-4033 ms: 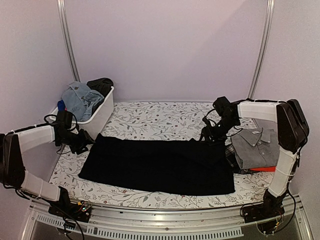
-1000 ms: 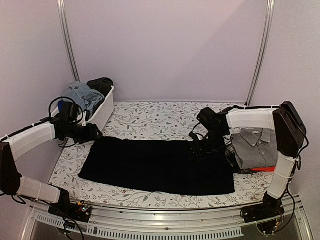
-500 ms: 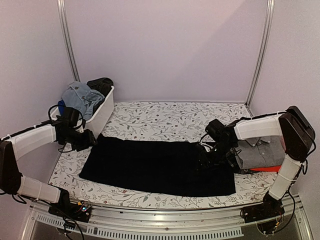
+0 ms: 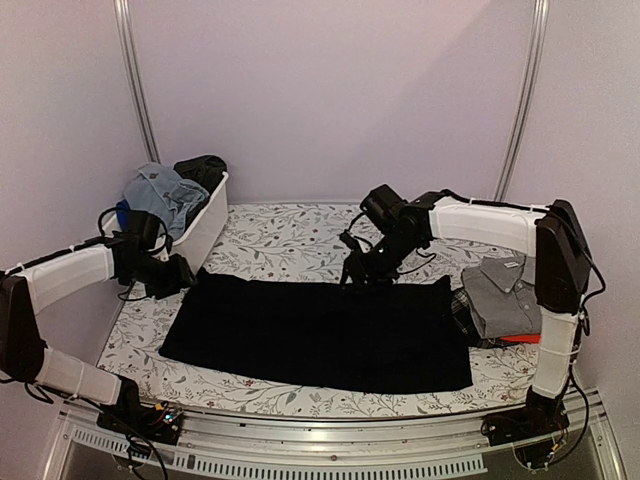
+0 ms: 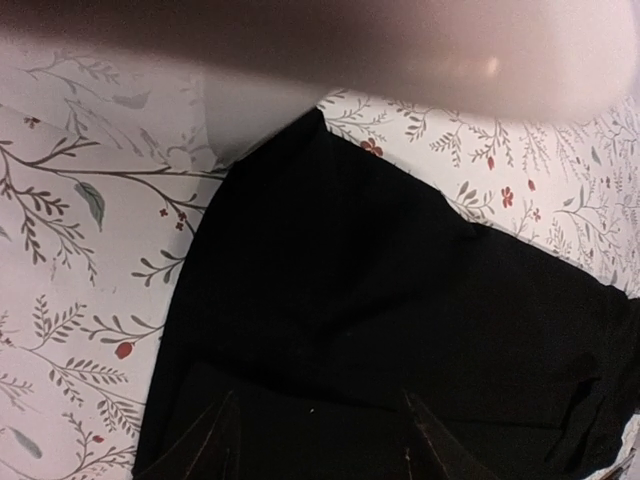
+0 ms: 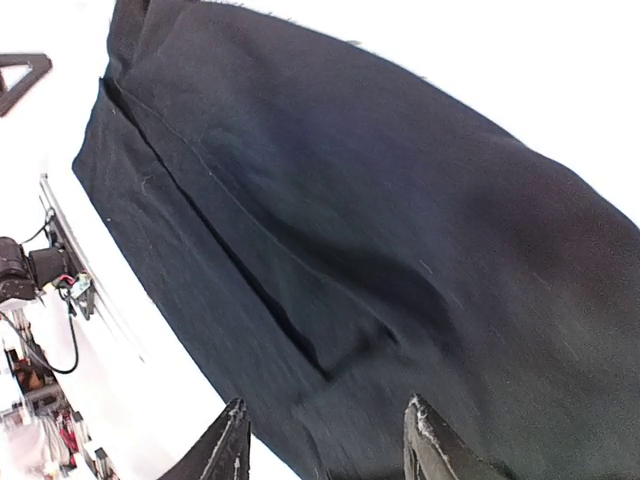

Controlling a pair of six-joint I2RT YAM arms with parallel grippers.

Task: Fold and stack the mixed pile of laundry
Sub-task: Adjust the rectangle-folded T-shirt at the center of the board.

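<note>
Your left gripper [image 5: 320, 430] and right gripper [image 6: 325, 430] hover half-open, empty, over the large black garment [image 4: 320, 335] spread for folding.

Top external view: fixed, high and behind the arm bases, facing forward and down over the whole table [image 4: 300, 232] to the back wall; the farthest and widest of the three. Left wrist view: close, looking steeply down on a corner of the black garment [image 4: 320, 330], with the left gripper [image 5: 318, 445] at the lower edge. Right wrist view: close and tilted, looking along the garment toward the near rail, with the right gripper [image 6: 325, 445] at the lower edge. All three views share the garment. Overlap between the two wrist views cannot be established.
</note>
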